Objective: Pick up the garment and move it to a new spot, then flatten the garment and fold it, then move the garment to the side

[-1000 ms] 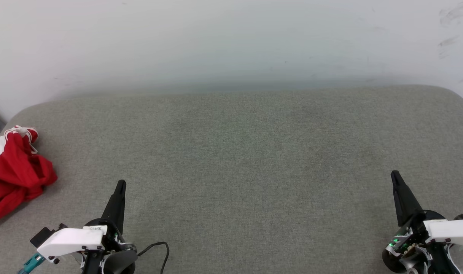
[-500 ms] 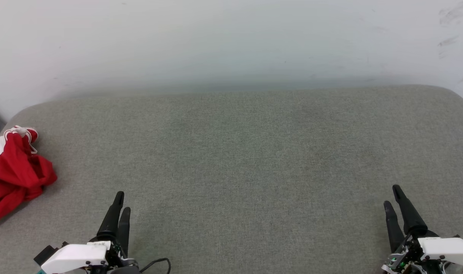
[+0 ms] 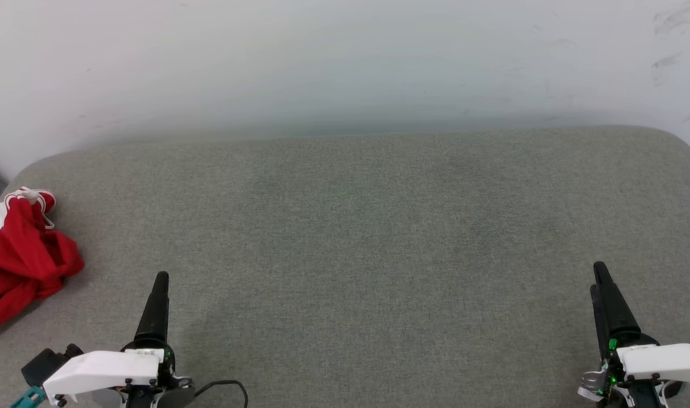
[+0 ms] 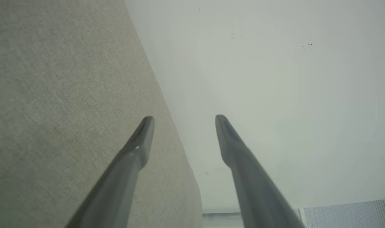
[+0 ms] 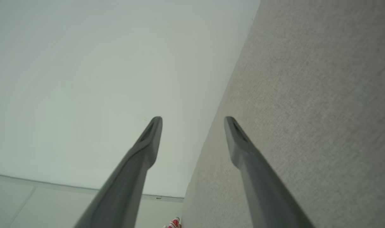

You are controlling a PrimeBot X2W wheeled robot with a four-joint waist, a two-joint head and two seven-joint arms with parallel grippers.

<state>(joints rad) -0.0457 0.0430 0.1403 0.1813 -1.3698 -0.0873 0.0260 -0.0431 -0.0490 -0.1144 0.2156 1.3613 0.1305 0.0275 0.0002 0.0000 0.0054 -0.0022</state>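
Both grippers are springing apart compared with a second ago: the left gripper [image 3: 160, 279], then one closed spike, is now showing its fingers spread wide in its wrist view [image 4: 183, 117], and it is sitting a touch further left in the head view. The right gripper [image 3: 596, 276] is likewise standing spread [image 5: 193, 117], edge-on from the head. The garment [image 3: 21, 260] is lying where it lay, crumpled on the grey cushion [image 3: 350, 226], well off to the left gripper's left and slightly ahead of its fingertips. Its long axis is running away from the robot toward the wall [image 3: 345, 56], with the striped trim [image 3: 30, 196] pointing to the far end and the red bulk trailing near.
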